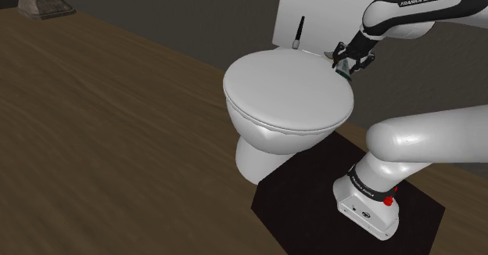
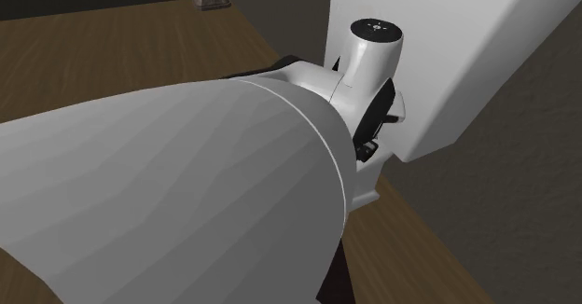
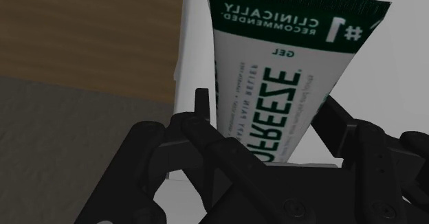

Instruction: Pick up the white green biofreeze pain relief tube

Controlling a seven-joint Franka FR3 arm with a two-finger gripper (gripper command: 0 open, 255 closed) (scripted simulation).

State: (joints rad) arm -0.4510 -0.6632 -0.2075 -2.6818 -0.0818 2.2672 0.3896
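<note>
We see the all-black two-finger end effector (image 3: 268,116) clasping the white tube with a dark green end band and green lettering (image 3: 275,58) between its fingers. The held tube sits at the rear edge of the white toilet's closed lid (image 1: 285,97), just before the white tank (image 1: 313,11); whether it touches the lid we cannot tell. Beyond lies the brown wooden floor (image 1: 117,113).

A home bathroom: a closed white toilet (image 1: 285,97), its cistern (image 1: 313,11) behind, on a wooden floor (image 1: 94,136).
</note>
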